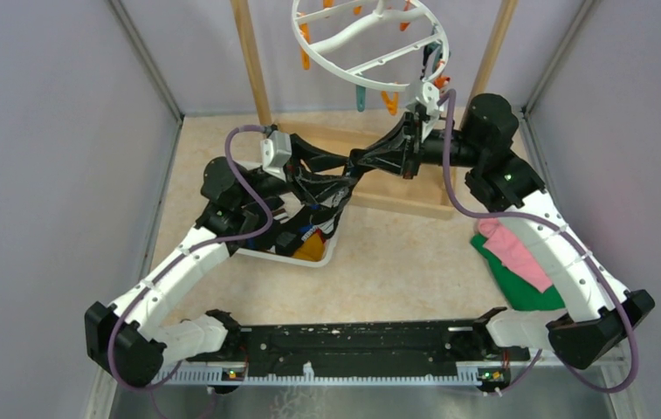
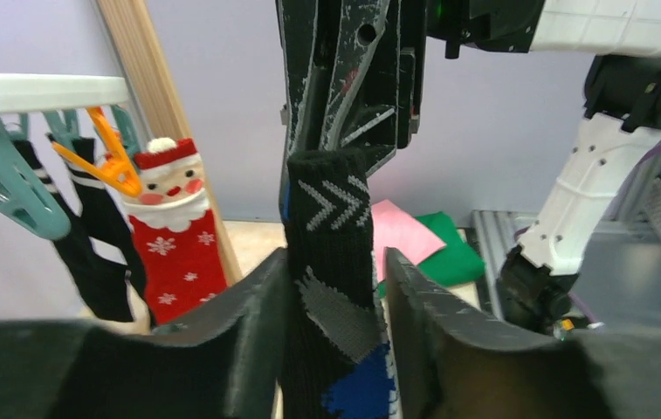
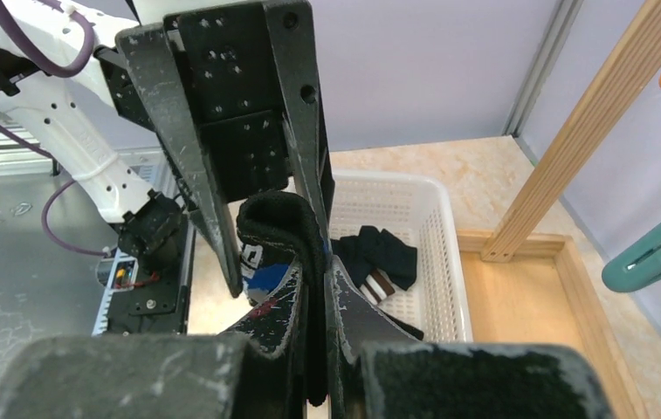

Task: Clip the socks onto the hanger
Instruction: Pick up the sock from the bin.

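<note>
Two grippers meet fingertip to fingertip in the overhead view, above the far middle of the worktop (image 1: 396,257). The left gripper (image 1: 350,169) reaches in from the left and the right gripper (image 1: 414,144) from the right. What they share is lost among the black fingers. One hanger (image 1: 392,57) hangs just beyond and above them, toward the far edge, and its pegs dangle closest to the right gripper. One white basket (image 1: 331,253) sits under the left arm with one yellow-orange sock (image 1: 311,249) showing in it. One pink cloth (image 1: 510,249) and one green cloth (image 1: 519,292) lie near the right edge.

One black sock (image 2: 331,218), with white chevrons and a blue patch, stands upright in the left wrist view. Its long axis runs from the right gripper above, which is clamped on its top end, down between the left gripper's two fingers. Those fingers sit partly apart, close on either side; whether they press the fabric cannot be told. To the left, three socks are already pegged under the hanger's rim: two black striped socks (image 2: 95,271) and one red Santa sock (image 2: 174,244). One orange peg (image 2: 108,166) and at least two teal pegs (image 2: 8,188) show there.

One pair of fingers, the right gripper's own, lies closed on the black sock in the right wrist view. The cuff loops up between the left gripper's two fingers. At least two loose socks (image 3: 379,249) lie in the basket behind. One teal peg (image 3: 658,249) pokes in from the right of the held sock. If that peg is the target, the right arm looks the nearer.
</note>
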Tool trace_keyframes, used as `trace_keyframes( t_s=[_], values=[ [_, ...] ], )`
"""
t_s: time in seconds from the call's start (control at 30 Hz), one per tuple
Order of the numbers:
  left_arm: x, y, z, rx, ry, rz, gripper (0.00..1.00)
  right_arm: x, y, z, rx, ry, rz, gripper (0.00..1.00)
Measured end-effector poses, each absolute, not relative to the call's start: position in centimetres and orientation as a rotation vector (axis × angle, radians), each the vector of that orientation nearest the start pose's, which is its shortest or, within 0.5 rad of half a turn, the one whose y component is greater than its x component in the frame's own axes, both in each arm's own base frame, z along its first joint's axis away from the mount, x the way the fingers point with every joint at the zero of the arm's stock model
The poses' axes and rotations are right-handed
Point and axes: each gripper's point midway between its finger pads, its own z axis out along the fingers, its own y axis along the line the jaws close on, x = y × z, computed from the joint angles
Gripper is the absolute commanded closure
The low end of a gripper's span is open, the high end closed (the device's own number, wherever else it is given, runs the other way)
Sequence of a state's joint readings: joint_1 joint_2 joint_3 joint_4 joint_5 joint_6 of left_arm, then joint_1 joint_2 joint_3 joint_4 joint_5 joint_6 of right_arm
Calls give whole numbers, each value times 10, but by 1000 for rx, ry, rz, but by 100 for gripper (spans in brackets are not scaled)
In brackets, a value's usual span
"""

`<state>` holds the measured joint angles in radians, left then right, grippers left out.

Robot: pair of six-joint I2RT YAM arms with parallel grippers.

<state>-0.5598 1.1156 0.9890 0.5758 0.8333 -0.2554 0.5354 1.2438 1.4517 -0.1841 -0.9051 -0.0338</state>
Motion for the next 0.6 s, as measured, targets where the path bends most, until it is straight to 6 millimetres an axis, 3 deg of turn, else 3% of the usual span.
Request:
trace_keyframes(
  t_s=[0.1,0.2,0.23,0.33,0.4,0.47,0.6],
  values=[
    [215,-296,426,946,979,-1147,96,229,294,431,-1130,1223,1091,100],
    [217,-295,428,946,981,-1132,100,227,292,430,-1127,1222,1107,100],
    [217,-295,428,947,981,-1129,100,226,291,431,-1127,1216,1112,92],
    [217,-295,428,945,982,-1130,100,221,288,430,-1130,1206,1138,46],
    [215,-294,429,940,982,-1138,100,216,285,428,-1133,1183,1161,23],
    [208,-291,433,935,967,-1153,100,207,279,422,-1143,1136,1171,17],
    [189,-286,445,946,912,-1196,100,183,269,412,-1146,1030,1188,17]
  ],
)
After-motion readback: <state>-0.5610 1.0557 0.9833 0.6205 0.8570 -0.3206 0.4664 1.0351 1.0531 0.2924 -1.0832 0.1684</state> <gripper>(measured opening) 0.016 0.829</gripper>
